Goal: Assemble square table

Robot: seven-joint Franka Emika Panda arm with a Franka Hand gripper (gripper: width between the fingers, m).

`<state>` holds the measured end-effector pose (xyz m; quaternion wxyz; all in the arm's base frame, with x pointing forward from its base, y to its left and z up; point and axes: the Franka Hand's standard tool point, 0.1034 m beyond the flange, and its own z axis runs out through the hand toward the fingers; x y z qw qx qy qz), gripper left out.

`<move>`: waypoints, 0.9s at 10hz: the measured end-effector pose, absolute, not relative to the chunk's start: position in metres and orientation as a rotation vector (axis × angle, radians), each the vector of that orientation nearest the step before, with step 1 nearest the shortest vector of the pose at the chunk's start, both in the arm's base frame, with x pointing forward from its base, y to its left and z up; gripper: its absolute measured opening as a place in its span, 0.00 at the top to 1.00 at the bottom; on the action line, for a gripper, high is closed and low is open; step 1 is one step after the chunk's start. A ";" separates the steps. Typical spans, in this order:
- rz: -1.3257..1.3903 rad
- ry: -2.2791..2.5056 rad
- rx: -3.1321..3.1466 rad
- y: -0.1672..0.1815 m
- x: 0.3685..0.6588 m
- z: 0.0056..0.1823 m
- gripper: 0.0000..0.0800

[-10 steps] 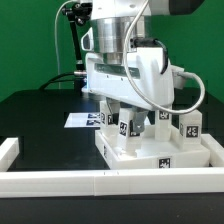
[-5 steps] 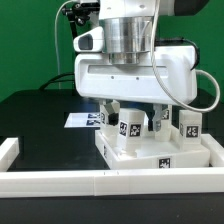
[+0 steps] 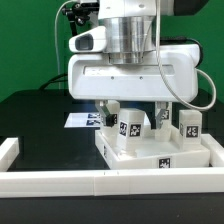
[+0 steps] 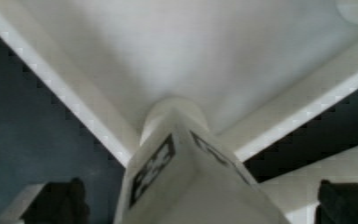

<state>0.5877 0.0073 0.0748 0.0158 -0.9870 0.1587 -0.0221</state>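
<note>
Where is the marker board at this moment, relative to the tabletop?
In the exterior view, the marker board lies flat on the black table, behind the square tabletop toward the exterior view's left, partly hidden by the gripper.

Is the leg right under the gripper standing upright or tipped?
Upright: the leg stands straight on the tabletop, below the open gripper.

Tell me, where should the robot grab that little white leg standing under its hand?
Probably near the top of the leg, coming straight down from above. It stands upright on the tabletop with other legs close beside it, so its top is the freest part. The hand hangs open just above.
</note>
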 end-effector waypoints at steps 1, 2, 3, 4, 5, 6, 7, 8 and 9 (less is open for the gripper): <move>-0.107 0.251 -3.138 0.009 0.589 0.074 0.19; -0.131 0.095 -3.168 0.011 0.590 0.074 0.19; -0.127 -0.072 -3.180 0.010 0.590 0.074 0.19; -0.125 -0.248 -3.186 0.010 0.591 0.075 0.19; -0.119 -0.382 -3.184 0.011 0.591 0.075 0.19; -0.116 -0.464 -3.175 0.009 0.590 0.075 0.19; -0.112 -0.558 -3.162 0.007 0.590 0.075 0.19; -0.111 -0.572 -3.160 0.006 0.590 0.074 0.19; -0.111 -0.565 -3.161 0.006 0.590 0.074 0.19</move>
